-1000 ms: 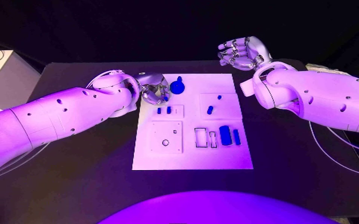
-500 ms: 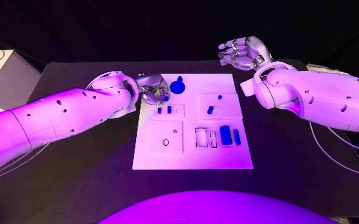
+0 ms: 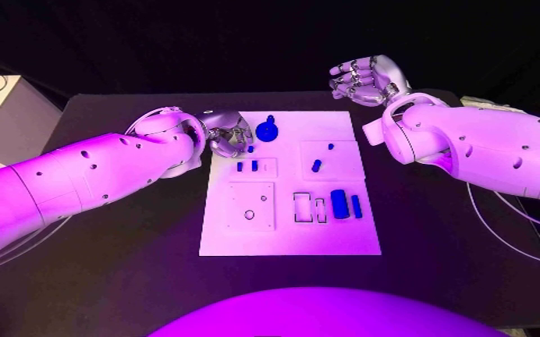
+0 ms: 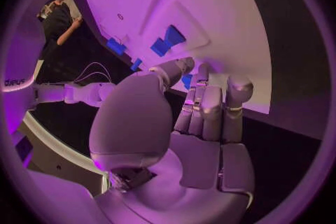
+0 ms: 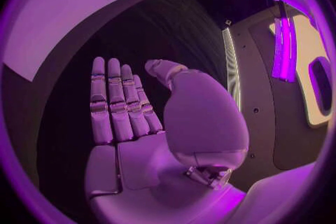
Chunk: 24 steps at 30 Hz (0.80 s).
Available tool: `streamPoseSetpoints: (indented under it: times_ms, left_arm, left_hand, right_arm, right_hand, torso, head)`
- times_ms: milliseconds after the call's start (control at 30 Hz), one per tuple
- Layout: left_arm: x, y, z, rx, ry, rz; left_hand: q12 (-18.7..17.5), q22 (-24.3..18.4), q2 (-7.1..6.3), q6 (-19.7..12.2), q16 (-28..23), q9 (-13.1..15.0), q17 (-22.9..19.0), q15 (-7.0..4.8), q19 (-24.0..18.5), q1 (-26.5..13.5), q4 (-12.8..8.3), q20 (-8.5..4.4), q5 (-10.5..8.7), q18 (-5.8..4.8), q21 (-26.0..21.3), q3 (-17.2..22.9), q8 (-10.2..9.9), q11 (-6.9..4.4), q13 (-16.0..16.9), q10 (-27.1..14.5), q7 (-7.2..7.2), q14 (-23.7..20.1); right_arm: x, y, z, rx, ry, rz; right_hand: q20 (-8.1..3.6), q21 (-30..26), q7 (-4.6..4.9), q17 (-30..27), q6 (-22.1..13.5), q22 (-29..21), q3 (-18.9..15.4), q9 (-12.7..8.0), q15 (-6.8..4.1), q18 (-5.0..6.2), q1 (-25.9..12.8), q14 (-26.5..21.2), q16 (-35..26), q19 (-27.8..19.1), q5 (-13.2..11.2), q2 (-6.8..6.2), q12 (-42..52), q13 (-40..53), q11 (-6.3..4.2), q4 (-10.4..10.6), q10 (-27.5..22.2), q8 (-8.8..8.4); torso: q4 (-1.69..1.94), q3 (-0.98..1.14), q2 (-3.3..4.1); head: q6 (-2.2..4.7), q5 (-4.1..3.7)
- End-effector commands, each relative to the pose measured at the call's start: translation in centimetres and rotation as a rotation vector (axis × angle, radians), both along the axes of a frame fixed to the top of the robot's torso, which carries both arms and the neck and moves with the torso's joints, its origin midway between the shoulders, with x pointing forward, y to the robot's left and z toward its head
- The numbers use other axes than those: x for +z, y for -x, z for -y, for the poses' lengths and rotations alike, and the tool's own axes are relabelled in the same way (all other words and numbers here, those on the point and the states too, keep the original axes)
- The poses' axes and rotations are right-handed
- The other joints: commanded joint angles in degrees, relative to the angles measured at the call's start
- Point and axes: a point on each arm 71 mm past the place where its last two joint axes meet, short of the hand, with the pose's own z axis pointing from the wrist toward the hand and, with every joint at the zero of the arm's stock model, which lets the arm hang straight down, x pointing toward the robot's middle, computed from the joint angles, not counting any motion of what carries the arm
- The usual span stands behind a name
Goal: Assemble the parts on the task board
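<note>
A white task board lies in the middle of the black table, its assembly judged only partly done: two small blue pegs stand in a raised block just below the left hand's fingers, a short blue pin and a dot-like piece sit on the neighbouring block, and two blue bars lie at the right of a row of slots whose other openings look unfilled. A round blue gear-like part rests loose on the board just beside the fingertips of the left hand, which hovers at the board's far left corner. In the left wrist view its fingers are drawn together and bent toward the thumb, and a sliver of blue shows at their tips; whether they pinch a small part or merely mask one lying on the board cannot be told. The right hand is held up well beyond the board's far right corner, off the parts; its wrist view shows straight fingers laid side by side, thumb apart, holding nothing. The plate with two small holes appears still unfilled, though such details are too small to confirm.
</note>
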Motion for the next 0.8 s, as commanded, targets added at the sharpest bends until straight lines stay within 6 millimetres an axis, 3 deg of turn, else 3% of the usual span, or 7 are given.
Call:
streamPoseSetpoints:
  times_ms: [33, 200, 400, 500, 533, 700, 800]
  left_arm:
    - [0.1, -0.1, -0.3, 0.017, 0.010, 0.009]
    - [0.3, -0.3, -1.0, 0.035, 0.022, 0.017]
    - [1.2, -0.5, -2.5, 0.097, 0.151, -0.019]
    - [1.9, -0.5, -3.7, 0.153, 0.290, -0.070]
    - [2.1, -0.5, -4.0, 0.169, 0.340, -0.088]
    - [3.3, 0.0, -6.0, 0.223, 0.666, -0.222]
    - [3.7, 0.5, -6.4, 0.218, 0.798, -0.291]
  left_hand:
    - [-0.4, -0.2, -0.45, -0.8, -0.4, -0.3, -0.2, 0.06, -0.5, 0.0, 0.0, -0.02, 0.03, -0.04, -0.5, 0.0, -0.6, 0.22, 0.1, 0.0, 0.01, -0.5]
    - [-0.7, -0.4, -0.45, -1.2, -0.5, -0.4, -0.6, 0.09, -0.7, 0.1, 0.0, -0.01, 0.04, 0.00, -0.6, 0.1, -0.8, 0.26, 0.1, -0.1, 0.00, -0.7]
    - [-1.5, -1.5, -0.08, 0.2, -1.6, -0.4, -3.8, 0.44, -1.6, 0.4, 0.0, 0.17, 0.09, 0.24, -1.4, 0.5, -0.2, 0.79, 0.1, -0.7, 0.83, -2.2]
    - [-2.1, -6.6, 0.19, 1.9, -4.8, -0.3, -11.7, 0.98, -6.0, 0.8, -0.2, 0.55, 0.12, 1.44, -5.2, 1.0, 0.7, 1.53, 0.0, -1.5, 1.27, -6.2]
    - [-2.1, -11.7, 0.52, 2.9, -8.6, -0.3, -19.0, 1.32, -10.5, 1.1, -0.3, 0.88, 0.13, 2.59, -9.3, 1.3, 1.2, 1.92, 0.0, -1.9, 1.67, -10.3]
    - [-1.6, -15.0, 1.33, 3.8, -13.9, -0.6, -24.0, 1.34, -13.9, 1.8, -0.9, 0.91, 0.05, 3.17, -13.0, 1.1, 1.9, 2.09, 0.4, -1.8, 1.94, -13.9]
    - [-1.3, -15.8, 1.40, 3.9, -16.2, -0.7, -25.2, 1.41, -15.1, 1.4, -0.7, 1.01, -0.07, 3.12, -14.5, 0.1, 2.1, 1.96, 0.5, -1.5, 1.83, -15.4]
  right_arm:
    - [-0.2, 0.0, -0.1, 0.039, 0.026, -0.013]
    - [-0.3, -0.1, 0.1, 0.072, 0.084, -0.024]
    - [-0.8, 0.0, 0.5, 0.148, 0.230, -0.044]
    - [-1.1, 0.2, 0.6, 0.186, 0.312, -0.061]
    - [-1.2, 0.2, 0.7, 0.198, 0.340, -0.066]
    - [-1.7, 0.8, 0.8, 0.256, 0.533, -0.089]
    - [-2.0, 1.1, 0.7, 0.277, 0.644, -0.090]
  right_hand:
    - [-0.15, 0.2, -0.18, -0.2, 0.4, -0.2, 0.0, 0.0, -0.04, 0.76, 1.1, 0.5, -0.3, 0.4, -1.0, -0.05, -0.3, -0.1, -0.01, -0.7, -0.5, -0.40]
    - [-1.37, 1.8, -0.62, 0.1, 1.2, 0.0, 0.0, 0.1, -1.08, 0.81, 2.6, 3.8, 1.1, 3.4, -2.2, 0.06, 0.0, 0.0, -0.54, -2.6, 0.2, -0.30]
    - [-5.49, 9.2, -2.55, 3.1, 5.0, 4.2, -3.1, 0.4, -4.67, 0.49, 4.8, 13.0, 5.8, 10.7, -3.1, 1.18, 1.3, 0.2, -2.95, -6.0, 5.5, 0.99]
    - [-7.05, 13.8, -3.06, 5.5, 6.4, 7.6, -4.1, 0.1, -5.76, 0.18, 5.1, 16.2, 8.5, 11.9, -3.1, 1.55, 0.8, 0.2, -3.67, -7.0, 7.1, 0.93]
    - [-7.29, 14.8, -3.25, 6.1, 6.7, 8.3, -4.2, 0.1, -6.03, 0.18, 5.1, 17.1, 9.4, 12.3, -3.1, 1.60, 0.8, 0.3, -3.85, -7.2, 7.5, 0.97]
    - [-8.56, 24.8, -4.37, 16.8, 8.6, 16.2, -2.3, -0.4, -7.48, 0.17, 3.9, 19.7, 24.1, 13.9, -4.1, 1.27, -0.4, 0.6, -5.16, -7.7, 10.0, 0.56]
    - [-8.53, 37.0, -4.53, 23.8, 9.1, 28.2, -0.9, -0.1, -7.44, -1.08, 2.8, 20.0, 34.6, 16.2, -5.8, 0.49, -0.5, 0.7, -5.52, -7.4, 10.1, 0.53]
  torso:
    - [0.04, 0.02, -0.03]
    - [0.01, 0.00, -0.02]
    - [0.01, 0.07, 0.02]
    - [0.03, 0.11, -0.02]
    - [0.03, 0.10, -0.04]
    - [-0.05, 0.03, -0.05]
    - [-0.03, -0.05, -0.03]
  head:
    - [0.14, -0.05]
    - [0.42, -0.06]
    - [0.92, -0.25]
    - [1.37, -0.95]
    - [1.54, -1.14]
    - [2.15, -2.04]
    - [2.52, -2.55]
